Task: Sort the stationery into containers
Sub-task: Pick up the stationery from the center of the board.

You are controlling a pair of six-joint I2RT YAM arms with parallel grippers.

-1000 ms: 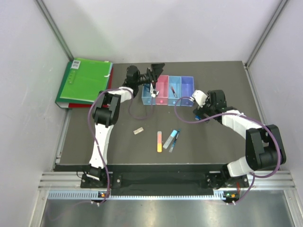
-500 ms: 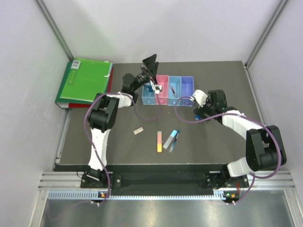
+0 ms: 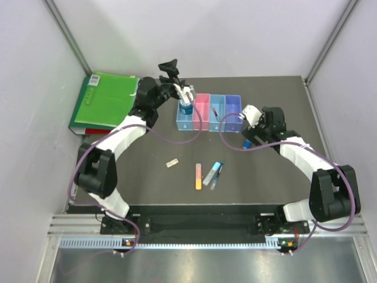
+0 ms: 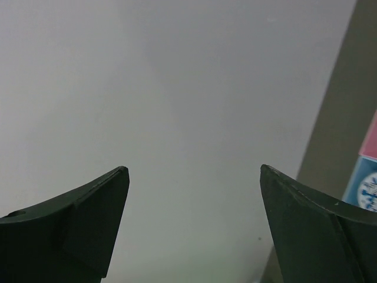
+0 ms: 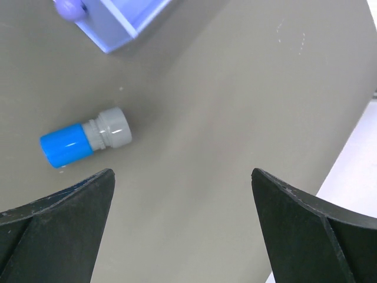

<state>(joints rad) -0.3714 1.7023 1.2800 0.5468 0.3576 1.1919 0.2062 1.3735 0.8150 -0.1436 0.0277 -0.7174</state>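
Dark grey-brown matting covers the table (image 3: 153,177) you work on, matt and faintly speckled in the right wrist view. Pale lilac-white walls (image 3: 206,35) close it in on three sides, with aluminium struts (image 3: 65,29) running up the back corners. Along the near edge you have a black bar, a ribbed aluminium rail (image 3: 206,242), then bare sheet metal. A green folder (image 3: 103,100) lies at the back left corner on top of something red.

The bins (image 3: 209,111) stand in a row near the back edge: light blue, pink, light blue, purple. The tape roll (image 3: 186,108) sits in the leftmost one and the red pen (image 3: 216,113) in the third.

Your left gripper (image 4: 194,168) is raised above the back edge, left of the bins. Its jaws are spread wide with nothing between them, facing blank wall, and a sliver of pink and blue bin shows at the right edge of its view. Your right gripper (image 5: 182,172) hangs just right of the purple bin, likewise released, jaws wide over bare mat. The blue-capped piece (image 5: 85,141) lies on its side just beyond one fingertip, untouched.

Mid-mat, well apart from the bins, the orange-pink stick (image 3: 198,175), grey stick (image 3: 208,174) and blue pen (image 3: 216,178) lie close together, and a small pale piece (image 3: 172,163) lies to their left
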